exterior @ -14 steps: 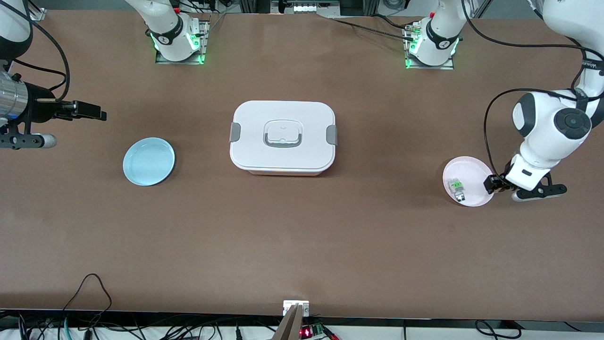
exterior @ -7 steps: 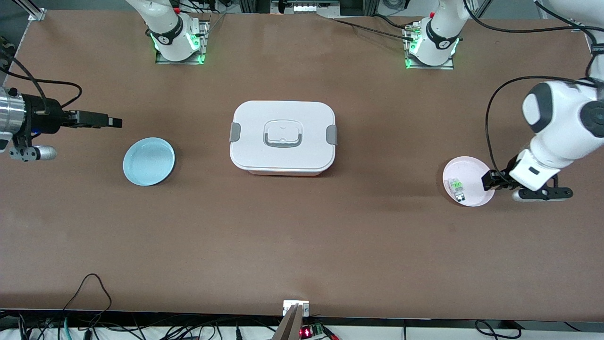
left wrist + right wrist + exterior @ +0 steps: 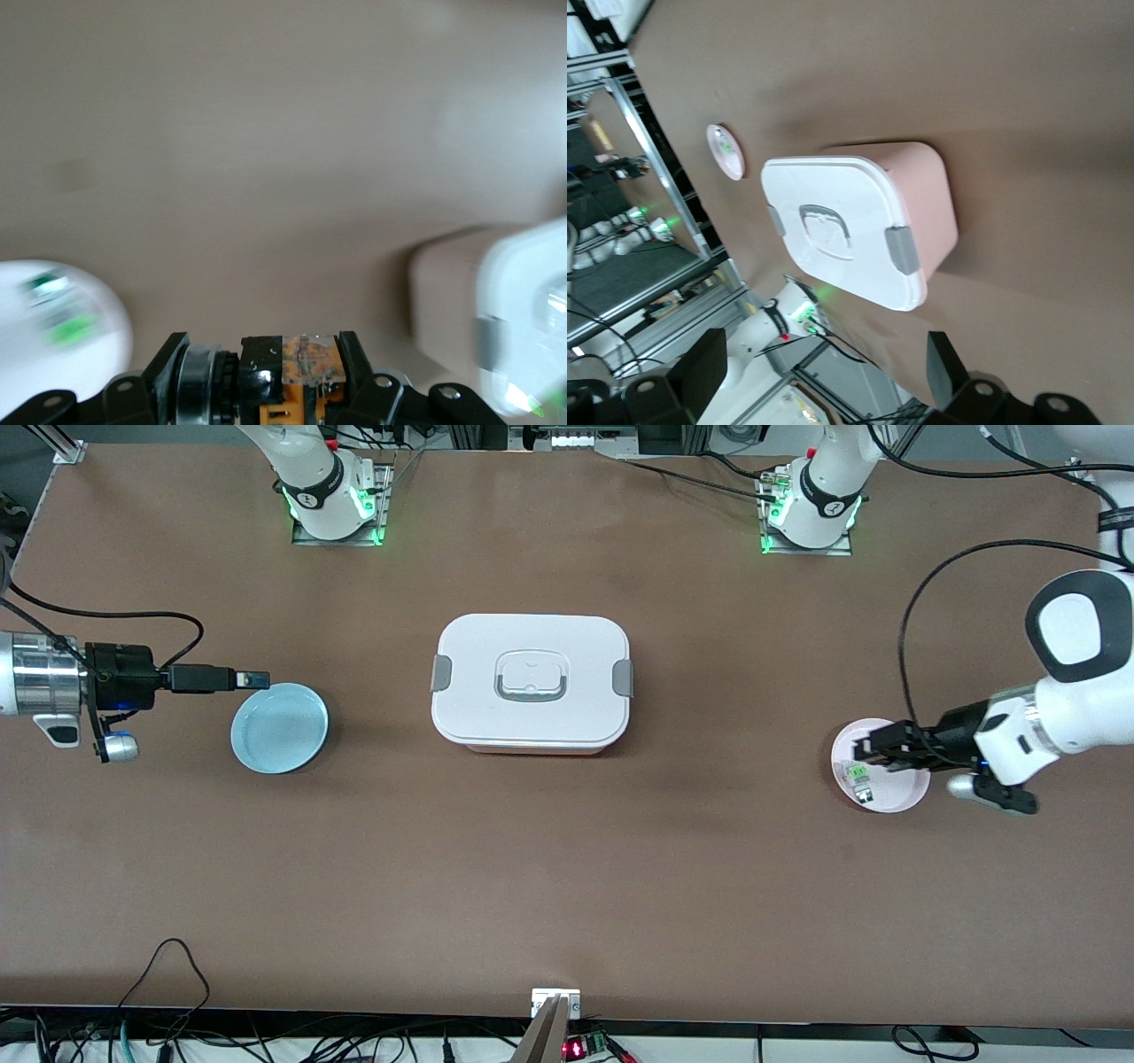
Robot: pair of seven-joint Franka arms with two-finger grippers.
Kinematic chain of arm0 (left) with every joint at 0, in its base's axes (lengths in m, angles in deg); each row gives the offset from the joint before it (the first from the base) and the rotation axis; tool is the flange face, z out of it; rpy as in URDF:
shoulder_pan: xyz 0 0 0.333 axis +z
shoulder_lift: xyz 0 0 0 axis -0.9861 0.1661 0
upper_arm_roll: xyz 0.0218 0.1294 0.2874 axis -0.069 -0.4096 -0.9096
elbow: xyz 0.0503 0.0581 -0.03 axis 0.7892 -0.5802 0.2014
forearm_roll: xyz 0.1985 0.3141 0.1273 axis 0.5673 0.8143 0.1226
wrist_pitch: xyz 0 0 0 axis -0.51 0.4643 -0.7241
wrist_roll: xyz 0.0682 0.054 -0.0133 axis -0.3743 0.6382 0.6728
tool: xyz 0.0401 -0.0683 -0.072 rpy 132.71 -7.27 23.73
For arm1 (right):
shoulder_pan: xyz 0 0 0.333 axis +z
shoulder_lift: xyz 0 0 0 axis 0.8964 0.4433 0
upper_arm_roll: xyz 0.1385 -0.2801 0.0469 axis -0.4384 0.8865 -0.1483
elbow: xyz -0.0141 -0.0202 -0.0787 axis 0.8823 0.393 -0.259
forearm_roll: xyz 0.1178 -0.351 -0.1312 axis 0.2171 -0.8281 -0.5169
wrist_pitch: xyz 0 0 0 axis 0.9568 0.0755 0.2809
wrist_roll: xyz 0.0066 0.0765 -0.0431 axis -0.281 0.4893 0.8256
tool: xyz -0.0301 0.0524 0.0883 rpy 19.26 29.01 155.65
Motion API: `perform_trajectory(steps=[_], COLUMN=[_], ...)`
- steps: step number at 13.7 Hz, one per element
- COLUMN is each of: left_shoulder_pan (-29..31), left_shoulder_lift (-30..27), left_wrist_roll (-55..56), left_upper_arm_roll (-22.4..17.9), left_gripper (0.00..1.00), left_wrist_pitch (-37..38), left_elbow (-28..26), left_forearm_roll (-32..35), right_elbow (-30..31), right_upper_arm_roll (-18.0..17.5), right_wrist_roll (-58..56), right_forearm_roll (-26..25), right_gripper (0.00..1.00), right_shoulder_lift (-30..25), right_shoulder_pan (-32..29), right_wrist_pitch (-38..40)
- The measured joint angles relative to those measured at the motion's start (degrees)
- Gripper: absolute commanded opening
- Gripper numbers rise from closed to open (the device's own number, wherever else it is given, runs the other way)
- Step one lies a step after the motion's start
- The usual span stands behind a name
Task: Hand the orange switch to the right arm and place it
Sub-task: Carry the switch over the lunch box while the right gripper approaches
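The orange switch (image 3: 306,363), a small black block with orange ends, is clamped between the fingers of my left gripper (image 3: 263,363). In the front view that left gripper (image 3: 864,751) lies level over the pink plate (image 3: 877,730) at the left arm's end of the table. My right gripper (image 3: 257,680), slim and black on a silver wrist, hangs over the rim of the blue plate (image 3: 279,728). In the right wrist view the right gripper (image 3: 824,372) stands open, nothing between its fingers.
A small clear part with a green top (image 3: 858,773) lies on the pink plate. A white lidded box (image 3: 531,682) with grey clasps stands mid-table between the two plates. Cables run along the table's edge nearest the front camera.
The left gripper has swung from beside the pink plate's edge to lie level over it, pointing toward the box. The right gripper has moved toward the blue plate.
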Motion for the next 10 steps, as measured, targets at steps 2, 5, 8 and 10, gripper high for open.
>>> perform_trajectory(steps=[2,5,8,10], left_shoulder_pan=[-0.1,-0.3,-0.2,-0.4], left_shoulder_lift=[-0.2,-1.2,-1.3,-1.2], left_wrist_roll=[-0.3,-2.1,-8.8,-12.2], left_upper_arm_roll=[5.3,9.6,13.8,17.6], left_gripper=[0.04,0.00,0.00,0.00], left_wrist_pitch=[0.9,1.3,1.3,-4.2], left_elbow=[1.1,1.7,1.8,1.7], left_forearm_roll=[-4.0,-14.9,-24.1,-25.8], right_elbow=[0.1,1.1,1.6,2.3], right_upper_arm_roll=[-0.2,-1.6,-2.4,-2.6], right_wrist_roll=[0.0,0.0,1.2,2.4], right_forearm_roll=[4.8,7.0,10.3,12.9], right_gripper=[1.00,1.00,1.00,1.00], right_shoulder_lift=[0.9,1.6,1.6,1.6], right_shoulder_pan=[0.0,0.1,0.1,0.2], right_wrist_pitch=[-0.3,-2.1,-2.9,-2.9])
